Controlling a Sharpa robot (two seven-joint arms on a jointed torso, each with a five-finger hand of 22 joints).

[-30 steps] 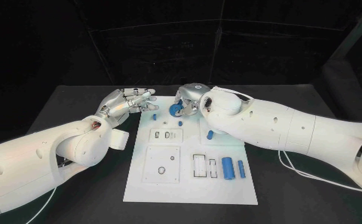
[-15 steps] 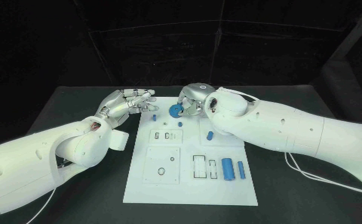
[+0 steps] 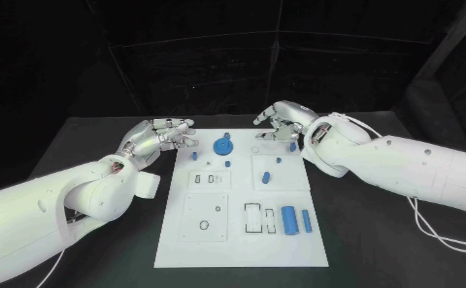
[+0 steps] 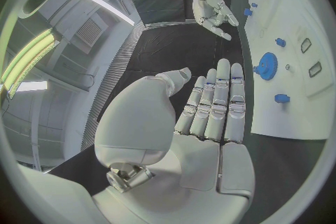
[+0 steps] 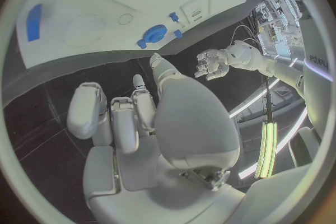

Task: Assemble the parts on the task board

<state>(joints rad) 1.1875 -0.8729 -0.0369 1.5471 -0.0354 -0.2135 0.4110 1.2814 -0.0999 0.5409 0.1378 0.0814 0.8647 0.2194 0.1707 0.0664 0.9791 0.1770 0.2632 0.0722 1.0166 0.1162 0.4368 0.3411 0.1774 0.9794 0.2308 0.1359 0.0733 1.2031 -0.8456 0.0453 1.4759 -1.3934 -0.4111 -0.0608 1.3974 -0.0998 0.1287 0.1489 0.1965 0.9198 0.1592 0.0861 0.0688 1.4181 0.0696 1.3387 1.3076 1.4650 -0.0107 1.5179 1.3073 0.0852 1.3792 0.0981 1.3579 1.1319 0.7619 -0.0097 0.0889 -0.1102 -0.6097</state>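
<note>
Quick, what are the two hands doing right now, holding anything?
Left hand: open, holding nothing.
Right hand: open, holding nothing; the blue gear sits on the task board.

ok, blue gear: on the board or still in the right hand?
On the board. The blue gear lies flat on the task board near its far end; the right hand hovers beside it, fingers apart, holding nothing.

Gear (image 3: 223, 145) on task board (image 3: 238, 247) far end, between left hand (image 3: 158, 134), right hand (image 3: 283, 120)

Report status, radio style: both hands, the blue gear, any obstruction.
Left hand open, beside board's far left corner. Right hand open, above far edge. Blue gear on task board, untouched. Nothing blocking.
</note>
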